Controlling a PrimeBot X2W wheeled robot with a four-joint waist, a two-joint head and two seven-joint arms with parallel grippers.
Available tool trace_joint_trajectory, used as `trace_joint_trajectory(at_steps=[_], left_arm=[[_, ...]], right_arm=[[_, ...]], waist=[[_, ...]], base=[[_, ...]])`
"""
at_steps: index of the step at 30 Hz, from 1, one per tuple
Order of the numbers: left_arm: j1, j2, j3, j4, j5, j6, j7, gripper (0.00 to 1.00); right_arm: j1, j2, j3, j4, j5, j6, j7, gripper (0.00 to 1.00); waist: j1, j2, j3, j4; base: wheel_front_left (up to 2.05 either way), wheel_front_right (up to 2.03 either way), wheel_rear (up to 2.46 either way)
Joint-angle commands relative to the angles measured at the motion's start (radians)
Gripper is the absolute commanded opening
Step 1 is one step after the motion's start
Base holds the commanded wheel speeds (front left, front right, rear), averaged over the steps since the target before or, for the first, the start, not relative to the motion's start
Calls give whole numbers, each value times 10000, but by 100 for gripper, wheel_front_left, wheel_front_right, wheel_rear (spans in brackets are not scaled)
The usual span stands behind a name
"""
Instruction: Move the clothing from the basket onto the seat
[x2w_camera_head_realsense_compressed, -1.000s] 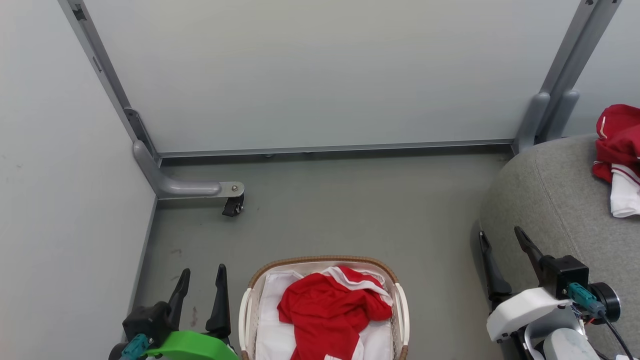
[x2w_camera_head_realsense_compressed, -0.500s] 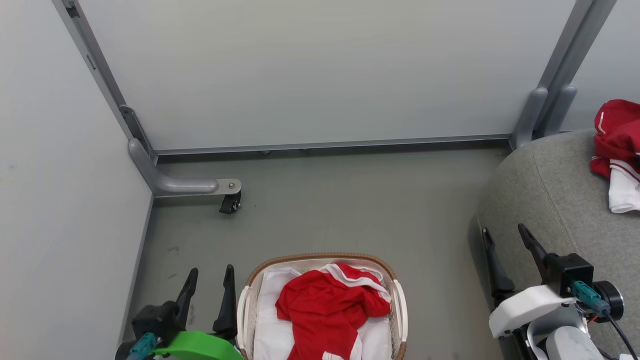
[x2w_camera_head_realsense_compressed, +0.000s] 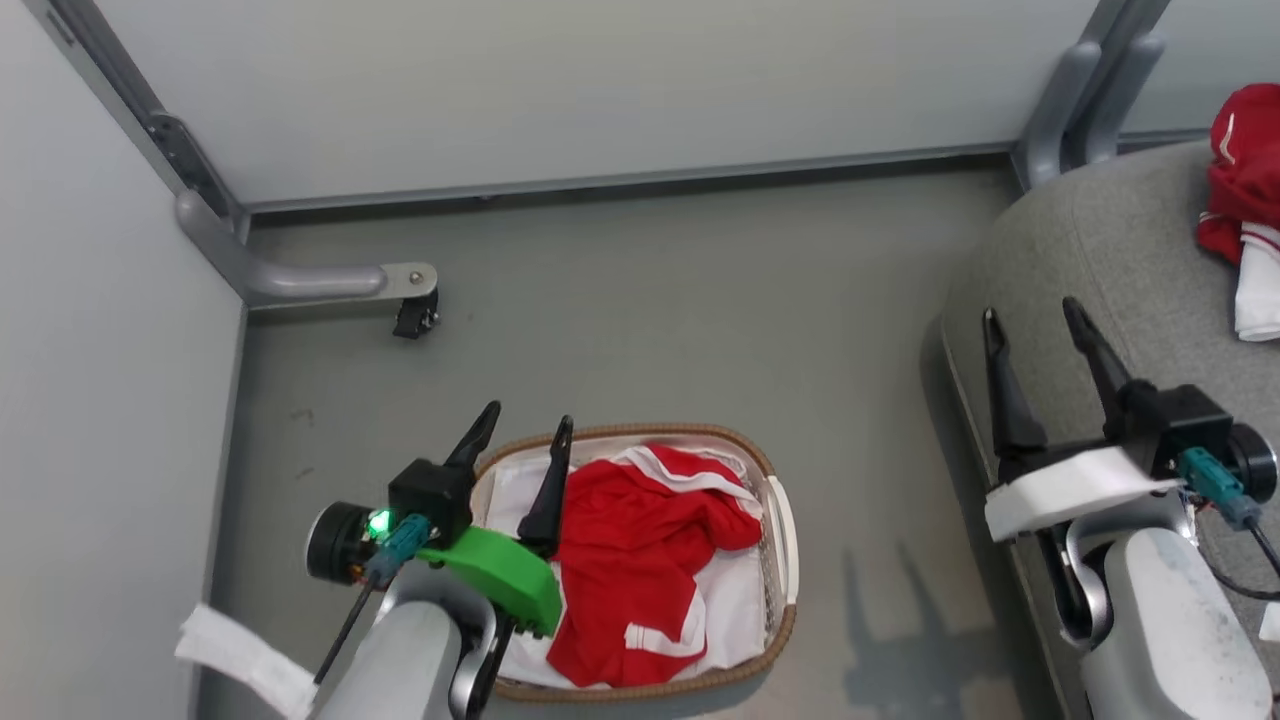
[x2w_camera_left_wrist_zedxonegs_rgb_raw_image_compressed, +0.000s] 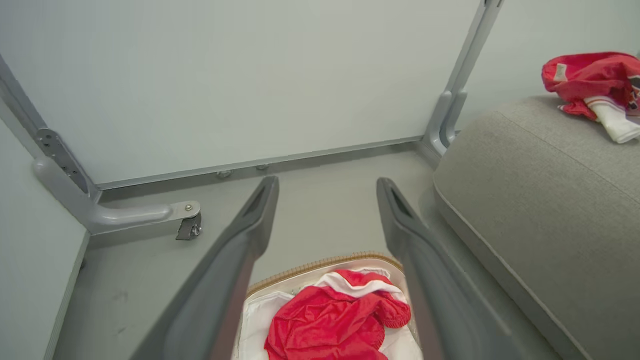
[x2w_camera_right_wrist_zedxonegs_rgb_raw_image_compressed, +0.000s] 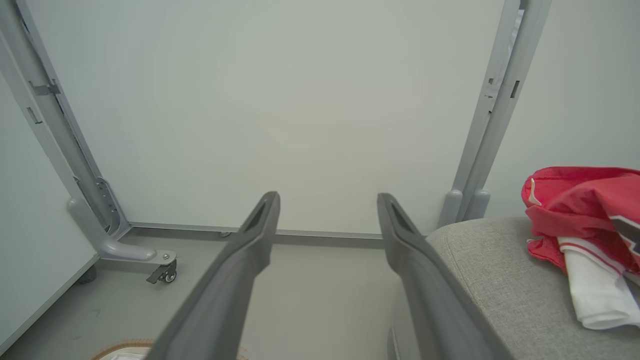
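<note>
- The soft bright red clothing (x2w_camera_head_realsense_compressed: 640, 560) in the basket has white stripes.
- The small oval plastic basket (x2w_camera_head_realsense_compressed: 783, 540) is white with little holes in its side, and its woven rim is brown.
- The liner sheet (x2w_camera_head_realsense_compressed: 735, 620) inside it is plain white.
- The big cloth seat (x2w_camera_head_realsense_compressed: 1100, 250) is light grey.
- The clothing pile (x2w_camera_head_realsense_compressed: 1245, 200) on the seat is red and white.
- The left pincer (x2w_camera_head_realsense_compressed: 530, 414) has dark fingers and a bright green cover (x2w_camera_head_realsense_compressed: 495, 575).
- The right pincer (x2w_camera_head_realsense_compressed: 1031, 309) has dark fingers and a white cover (x2w_camera_head_realsense_compressed: 1065, 490).
- The floor (x2w_camera_head_realsense_compressed: 700, 300) is dull grey.
</note>
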Motion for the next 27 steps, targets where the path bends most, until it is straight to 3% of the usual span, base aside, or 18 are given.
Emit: trace_joint_trajectory(at_steps=[1,10,17,27], left_arm=[[-582,31,-202,259,249,-59,4,100],[-3102,47,-2019,2635,834,-73,5,100],[-4495,62,-3314,4275,653,-66,5,100],[-5718,321,-4122,5726,350,-68,4,100]], right_arm=[[-354,-35,-57,-135,-40,-10,-21,100],[-1602,-29,-208,-834,155,-10,-21,100],[-2085,-22,-82,-1343,519,-10,-21,100],[-2513,-19,223,-1991,1049,-10,-21,100]], waist=[[0,0,1669,-715],[0,0,4299,-1747],[0,0,5811,-2383],[0,0,7277,-2984]], base=[[0,0,0],[0,0,0],[0,0,0],[0,0,0]])
